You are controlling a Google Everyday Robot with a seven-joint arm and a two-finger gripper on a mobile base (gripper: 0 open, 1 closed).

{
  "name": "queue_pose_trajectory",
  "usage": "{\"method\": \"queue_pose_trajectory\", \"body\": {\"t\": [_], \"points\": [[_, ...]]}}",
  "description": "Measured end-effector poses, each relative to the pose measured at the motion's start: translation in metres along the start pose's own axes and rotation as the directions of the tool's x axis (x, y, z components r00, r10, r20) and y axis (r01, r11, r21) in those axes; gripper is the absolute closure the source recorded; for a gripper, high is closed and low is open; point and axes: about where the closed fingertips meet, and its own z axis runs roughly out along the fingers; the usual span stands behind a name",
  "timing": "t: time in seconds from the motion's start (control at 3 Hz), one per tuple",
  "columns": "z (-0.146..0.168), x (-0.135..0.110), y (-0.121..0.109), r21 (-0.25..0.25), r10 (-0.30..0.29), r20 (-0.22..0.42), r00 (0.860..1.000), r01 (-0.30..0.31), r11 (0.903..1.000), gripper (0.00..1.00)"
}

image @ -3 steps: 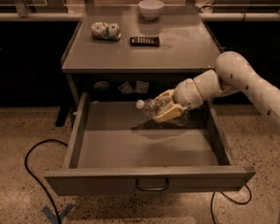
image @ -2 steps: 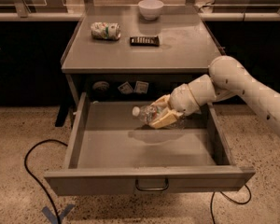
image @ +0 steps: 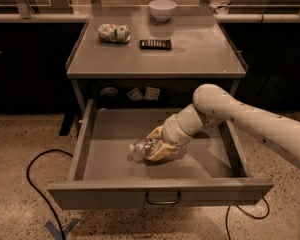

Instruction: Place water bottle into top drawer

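- My arm: thick rounded tube, smooth off-white shell, running in from the right.
- Joint: bulbous dome, same off-white.
- Wrist: shorter cylindrical link, off-white, with a darker seam at the joint.
- My gripper: tan-yellow fingers, low in the middle of the top drawer, clasped around the water bottle.

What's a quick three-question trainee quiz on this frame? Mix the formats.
1. True or false: the bottle lies on the table.
2. Where is the gripper? A) above the table B) in the open drawer, shut on the bottle C) on the handle
3. How many things sit on the table?

Key: 1 false, it is in the drawer; 2 B; 3 three: can, bowl, dark snack bar.
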Motion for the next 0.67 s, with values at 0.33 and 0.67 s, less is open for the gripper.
{"method": "queue_pose_trajectory", "body": {"t": [0.33, 0.67], "points": [[0.016, 0.0083, -0.0003, -0.005, 0.007, -0.023, 1.0, -0.007, 1.0, 1.0], [0.0161, 0.0083, -0.0002, -0.005, 0.007, -0.023, 1.0, -0.007, 1.0, 0.82]]}}
